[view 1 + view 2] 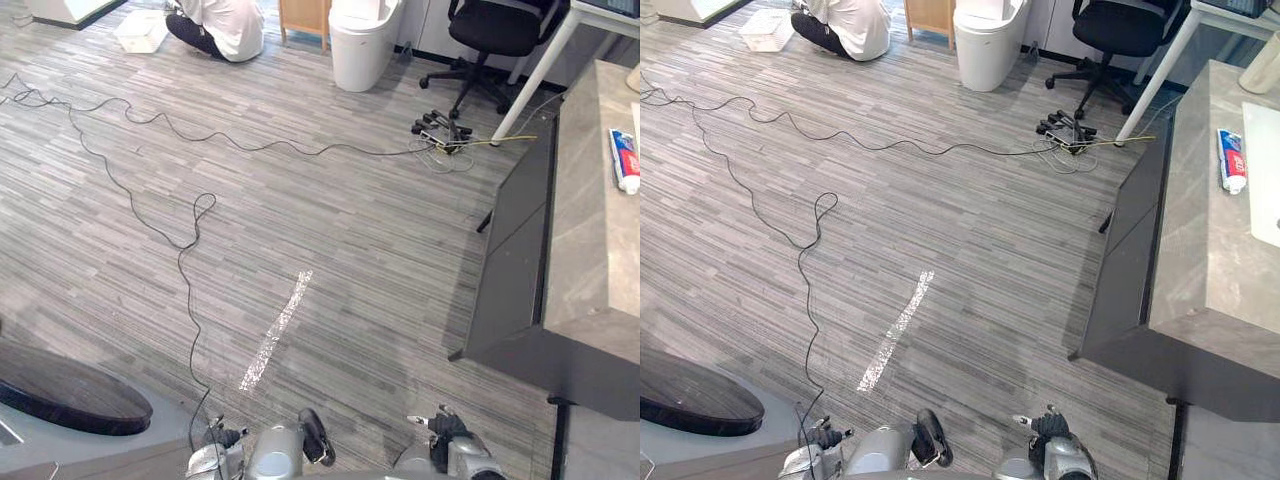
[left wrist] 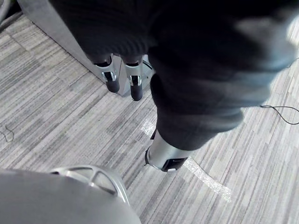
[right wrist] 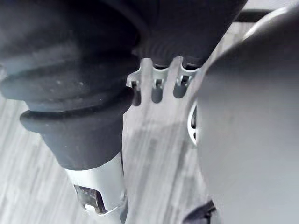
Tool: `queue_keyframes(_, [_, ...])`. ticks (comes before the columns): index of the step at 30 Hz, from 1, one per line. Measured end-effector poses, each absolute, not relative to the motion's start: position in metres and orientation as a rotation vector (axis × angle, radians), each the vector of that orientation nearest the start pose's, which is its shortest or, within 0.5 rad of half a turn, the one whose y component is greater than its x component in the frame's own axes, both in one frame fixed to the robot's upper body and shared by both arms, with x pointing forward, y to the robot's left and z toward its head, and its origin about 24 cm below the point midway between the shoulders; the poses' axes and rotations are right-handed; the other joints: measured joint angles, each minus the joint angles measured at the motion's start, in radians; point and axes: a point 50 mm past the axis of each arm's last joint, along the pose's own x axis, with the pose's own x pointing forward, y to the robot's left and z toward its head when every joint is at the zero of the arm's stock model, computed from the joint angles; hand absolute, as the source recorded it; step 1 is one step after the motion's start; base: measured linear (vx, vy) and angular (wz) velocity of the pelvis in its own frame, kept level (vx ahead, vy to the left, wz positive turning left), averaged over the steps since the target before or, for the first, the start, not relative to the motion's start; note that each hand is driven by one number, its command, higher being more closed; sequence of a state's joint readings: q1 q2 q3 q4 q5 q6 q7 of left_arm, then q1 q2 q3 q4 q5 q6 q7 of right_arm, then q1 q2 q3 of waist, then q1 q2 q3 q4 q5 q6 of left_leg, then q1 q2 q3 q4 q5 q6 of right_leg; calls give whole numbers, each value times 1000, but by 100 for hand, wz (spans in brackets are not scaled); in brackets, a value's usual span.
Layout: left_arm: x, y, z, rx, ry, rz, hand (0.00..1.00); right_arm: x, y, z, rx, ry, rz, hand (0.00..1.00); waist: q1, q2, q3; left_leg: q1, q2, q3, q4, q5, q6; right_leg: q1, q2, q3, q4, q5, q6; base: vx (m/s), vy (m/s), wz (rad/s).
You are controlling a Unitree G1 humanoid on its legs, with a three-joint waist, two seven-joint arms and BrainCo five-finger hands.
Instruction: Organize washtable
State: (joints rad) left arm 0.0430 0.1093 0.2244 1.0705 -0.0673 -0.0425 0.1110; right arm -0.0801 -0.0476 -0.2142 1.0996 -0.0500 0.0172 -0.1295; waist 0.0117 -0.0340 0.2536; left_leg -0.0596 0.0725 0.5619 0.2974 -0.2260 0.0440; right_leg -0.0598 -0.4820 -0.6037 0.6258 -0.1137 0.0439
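The washtable (image 1: 590, 230) is a grey stone counter on a dark cabinet at the right edge of the eye views. A red, white and blue toothpaste tube (image 1: 1232, 160) lies on it beside a white basin (image 1: 1268, 180), and a pale container (image 1: 1262, 65) stands at the far end. Both hands hang low at the bottom of the eye views, well short of the counter. My left hand (image 2: 135, 86) points its straight fingers at the floor and holds nothing. My right hand (image 3: 156, 88) has relaxed fingers and is also empty.
Grey plank floor lies between me and the counter, with a white tape strip (image 1: 275, 330). At the back are a seated person (image 1: 225, 25), a white toilet (image 1: 362, 45), an office chair (image 1: 495, 30) and a power strip (image 1: 440, 130). A dark round disc (image 1: 70, 390) sits lower left.
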Motion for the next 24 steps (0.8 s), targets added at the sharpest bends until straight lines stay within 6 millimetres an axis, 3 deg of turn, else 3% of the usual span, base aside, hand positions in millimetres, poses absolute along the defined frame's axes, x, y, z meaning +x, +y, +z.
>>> queue_keyframes(1, [102, 228, -154, -8, 1054, 412, 0, 144, -193, -150, -48, 1030, -274, 0, -3, -5, 9, 40, -3, -24, -29, -1, 1, -38, 51, 85, 85, -31, 40, 108, 24, 29])
queue_keyframes(2, [100, 229, -155, 1, 1059, 406, 0, 145, -189, -150, -49, 1026, -260, 0, -3, -7, 15, 83, -11, -42, -69, -1, 3, -66, 107, 117, 110, -75, 51, 127, 10, 28])
queue_keyframes(4, [99, 229, -155, 2, 1059, 407, 0, 146, -186, -150, -52, 1024, -246, 0, -1, -24, 19, 139, -13, -48, -114, 1, 0, -109, 182, 96, 67, -106, 18, 161, 1, 21])
queue_keyframes(6, [97, 231, -155, 4, 1064, 409, 0, 150, -185, -149, -55, 1013, -238, 0, -5, -28, 22, 172, -15, -49, -139, 3, -10, -162, 225, 29, -45, -94, -4, 280, -13, 21])
queue_keyframes(7, [96, 230, -155, 4, 1067, 410, 0, 151, -185, -148, -55, 1009, -236, 0, -8, -30, 22, 195, -22, -49, -157, 4, -28, -187, 245, -11, -157, -58, -30, 315, -22, 21])
queue_keyframes(9, [93, 232, -156, 7, 1075, 409, 0, 151, -183, -149, -48, 1011, -235, 0, -16, -37, 23, 224, -37, -70, -157, -9, -58, -194, 283, 8, -310, 29, -41, 378, -68, 38])
queue_keyframes(11, [87, 233, -157, 13, 1089, 397, 0, 148, -183, -149, -24, 1012, -252, 0, -32, -46, 16, 261, -50, -123, -145, -52, -95, -191, 309, 114, -327, 154, -150, 471, -119, 59])
queue_keyframes(12, [90, 224, -158, 1, 1089, 372, 0, 149, -190, -148, -29, 1003, -271, 0, -29, -8, 2, 262, -12, -149, -131, -67, -112, -189, 321, 95, -293, 117, -148, 543, -118, 50])
queue_keyframes(13, [93, 220, -158, -3, 1085, 359, 0, 148, -193, -148, -21, 1003, -288, 0, -28, 12, -5, 258, 5, -168, -118, -73, -123, -189, 337, 78, -287, 82, -148, 650, -152, 31])
queue_keyframes(15, [94, 219, -158, 2, 1083, 354, 0, 149, -193, -148, -14, 1003, -297, 0, -24, 26, -6, 227, 51, -191, -29, -71, -150, -180, 370, 73, -282, 43, -156, 512, -147, -5])
queue_keyframes(17, [93, 219, -158, -14, 1086, 364, 0, 144, -190, -150, -7, 1019, -297, 0, -19, 30, -4, 117, 151, -232, 334, -54, -220, -72, 440, 92, -378, 36, -159, 455, -96, -43])
queue_keyframes(20, [97, 220, -157, -25, 1070, 360, 0, 134, -194, -153, -7, 1041, -317, 0, -9, 28, 2, 57, 174, -253, 517, -63, -207, 66, 470, 156, -459, 36, -159, 354, 58, -64])
queue_keyframes(22, [101, 222, -155, -19, 1052, 361, 0, 132, -194, -153, -1, 1046, -325, 0, 5, 25, 2, -20, 170, -257, 500, -77, -182, 95, 465, 213, -482, 36, -151, 227, 134, -81])
queue_keyframes(24, [102, 224, -154, -18, 1044, 369, 0, 132, -192, -153, 5, 1046, -323, 0, 7, 13, 9, -94, 162, -303, 357, -80, -174, 102, 448, 282, -480, 26, -105, 186, 251, -95])
